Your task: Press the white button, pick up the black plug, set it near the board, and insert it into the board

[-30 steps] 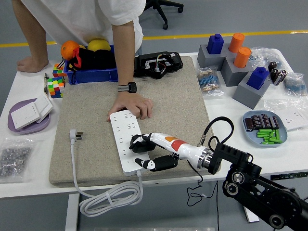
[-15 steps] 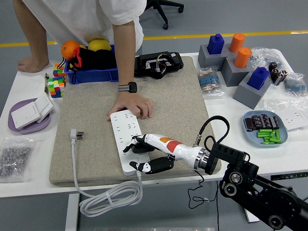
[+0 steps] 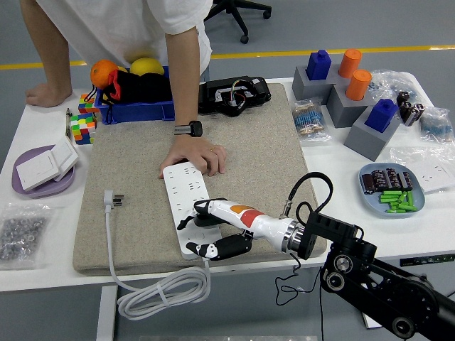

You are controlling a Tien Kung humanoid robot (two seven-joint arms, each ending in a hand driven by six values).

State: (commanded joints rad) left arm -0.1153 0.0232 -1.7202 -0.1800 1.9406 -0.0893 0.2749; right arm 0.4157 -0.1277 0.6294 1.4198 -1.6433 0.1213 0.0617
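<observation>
The white power strip lies lengthwise on the grey felt mat. A black plug sits on its near half, mostly hidden under my right hand. The white fingers reach over the plug from the right and the thumb curls in below it at the strip's near end, but the hand is still open around the plug. At the strip's far end a person's hand presses down and holds it. I cannot make out the white button. My left arm is out of view.
A white plug lies left of the strip, and its cable coils off the table's front edge. A purple plate with switches and a bag of screws are at the left. A blue dish of parts is at the right, with blocks at the back right.
My right hand has slid left and slightly nearer along the strip, its fingers stretching out over the black plug. The plug, the strip and the person's hand have stayed put.
</observation>
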